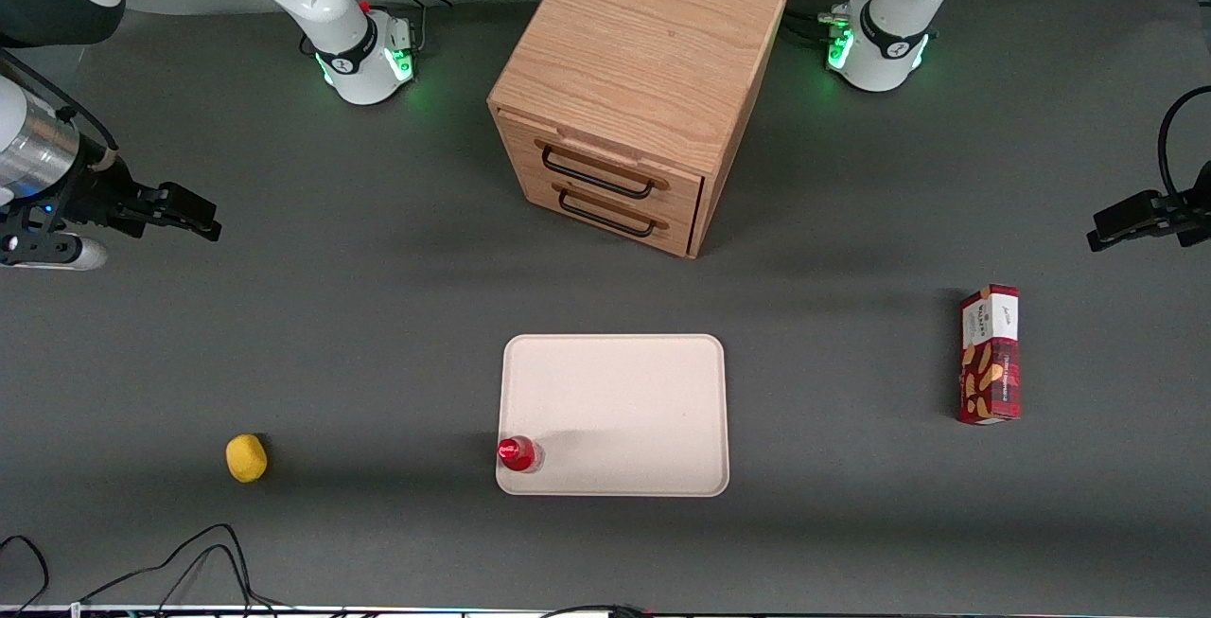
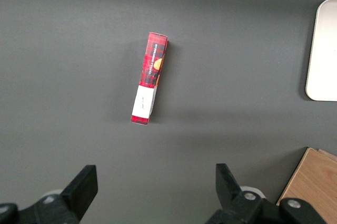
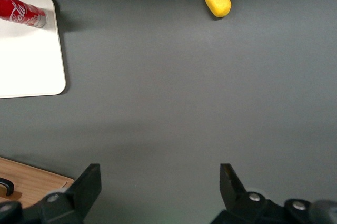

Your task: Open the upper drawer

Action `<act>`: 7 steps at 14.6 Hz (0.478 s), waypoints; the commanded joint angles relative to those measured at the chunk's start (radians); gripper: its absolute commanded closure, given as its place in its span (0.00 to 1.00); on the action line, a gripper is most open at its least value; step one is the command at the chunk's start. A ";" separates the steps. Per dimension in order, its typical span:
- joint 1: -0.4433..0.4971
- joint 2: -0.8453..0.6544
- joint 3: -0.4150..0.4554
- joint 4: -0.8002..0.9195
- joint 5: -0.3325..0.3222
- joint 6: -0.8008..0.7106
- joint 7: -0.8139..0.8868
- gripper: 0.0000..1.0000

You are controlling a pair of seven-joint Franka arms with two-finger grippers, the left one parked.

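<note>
In the front view the gripper [image 1: 203, 220] is hanging above bare table at the working arm's end, its fingers pointing straight down and well apart from the cabinet; nothing is lying between the fingertips. The cabinet is standing angled, so its drawer fronts are facing partly toward the fingers, which probably makes the handles easier to reach from that end. The upper drawer [image 1: 605, 162] is sitting flush and closed, the higher of two oak fronts, showing a long black wire handle [image 1: 596, 175] and a thin raised wooden strip just above it. The lower drawer [image 1: 605, 211] is lying directly beneath. Nearer the camera than the fingers, a tray [image 1: 653, 381] is carrying a red can [image 1: 518, 453] at one corner, and a lemon [image 1: 246, 458] is resting alone on the table.

The left wrist view is showing only a red snack box [image 2: 150, 79] lying flat, plus a tray edge and a cabinet corner.

In the right wrist view the two fingers [image 3: 87, 187] are standing wide open and holding nothing, bare table between them. A corner of the cabinet is peeking in just beside one finger, with what seems to be a curl of black handle, though too little is showing to be sure. The lemon and the can are lying well ahead of the fingertips.
</note>
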 commanded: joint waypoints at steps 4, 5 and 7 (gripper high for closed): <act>-0.012 -0.018 0.004 -0.027 0.006 0.042 0.002 0.00; -0.008 -0.015 0.004 -0.029 0.006 0.064 0.001 0.00; 0.023 -0.009 0.024 -0.024 0.007 0.076 0.002 0.00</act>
